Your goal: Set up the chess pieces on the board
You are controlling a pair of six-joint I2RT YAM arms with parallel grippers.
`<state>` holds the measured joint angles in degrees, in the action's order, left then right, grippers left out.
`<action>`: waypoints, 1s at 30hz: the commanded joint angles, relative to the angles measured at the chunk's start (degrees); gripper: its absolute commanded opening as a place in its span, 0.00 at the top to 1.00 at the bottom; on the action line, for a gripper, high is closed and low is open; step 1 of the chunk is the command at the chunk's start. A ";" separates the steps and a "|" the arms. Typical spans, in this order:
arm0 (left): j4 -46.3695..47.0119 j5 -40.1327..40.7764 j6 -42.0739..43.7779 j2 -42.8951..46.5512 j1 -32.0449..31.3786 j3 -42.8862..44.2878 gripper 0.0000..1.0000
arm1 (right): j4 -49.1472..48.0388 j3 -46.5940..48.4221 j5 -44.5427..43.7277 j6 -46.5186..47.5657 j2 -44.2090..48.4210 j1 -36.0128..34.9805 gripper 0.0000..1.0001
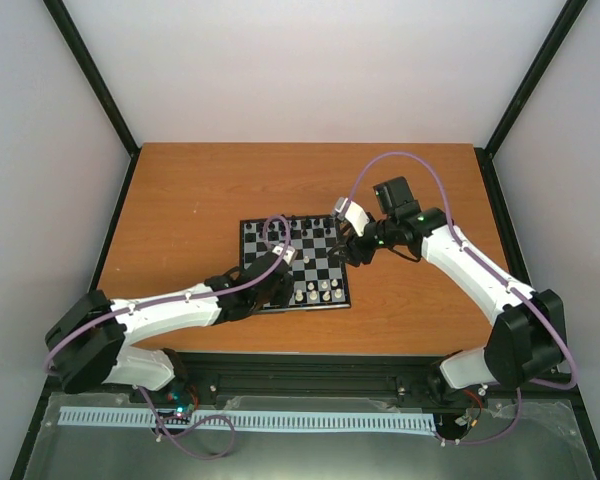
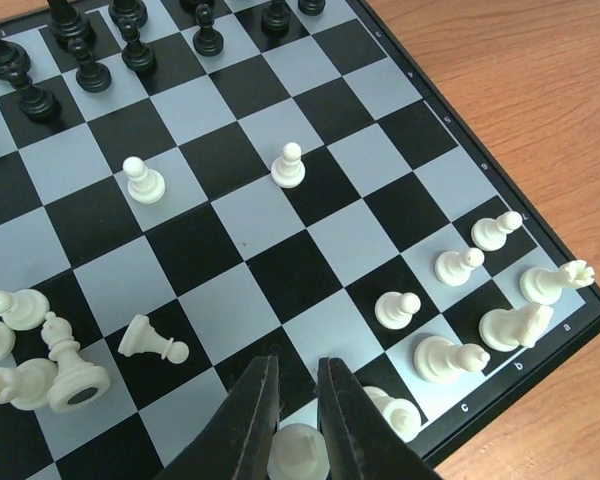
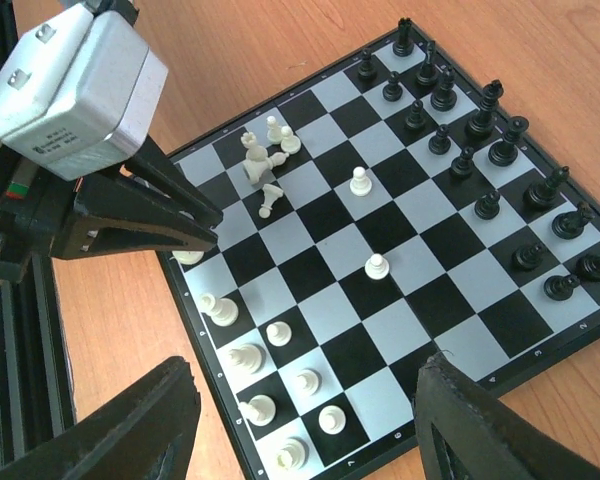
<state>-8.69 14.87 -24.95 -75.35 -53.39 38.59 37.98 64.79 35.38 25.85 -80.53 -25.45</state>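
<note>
Setup part done, by your view | black pieces (image 3: pixel 508 140) ranked along the board's (image 2: pixel 270 265) far edge | white pieces (image 2: pixel 450 357) half-set at near right corner, others toppled toward left edge | your left gripper (image 2: pixel 298 368) pinched on a white piece (image 2: pixel 298 455) | right gripper (image 3: pixel 300 430) wide, empty

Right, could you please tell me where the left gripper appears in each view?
Top view: left gripper at the board's near edge.
Left wrist: gripper at bottom centre, shut on a white piece.
Right wrist: gripper at upper left.
Shared landmark: white row at the board's corner.
</note>
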 commanded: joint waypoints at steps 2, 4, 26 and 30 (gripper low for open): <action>4.80 0.32 0.79 -1.80 -0.76 -0.74 0.86 | -1.50 -0.37 0.48 1.11 -0.67 0.67 0.41; 5.35 0.25 0.86 -2.63 -0.76 -0.96 0.86 | -1.43 -0.32 0.48 1.20 -0.88 0.69 0.41; 6.82 -0.81 -0.09 -7.15 -0.69 -1.85 0.84 | -0.97 -0.13 0.48 1.77 -2.05 0.77 0.41; 6.75 -1.09 -0.23 -7.51 -0.75 -1.70 0.82 | -0.89 -0.09 0.50 1.93 -2.37 0.76 0.40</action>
<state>-3.53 14.31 -25.02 -82.24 -53.43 36.84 37.50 64.75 35.40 26.87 -82.04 -25.15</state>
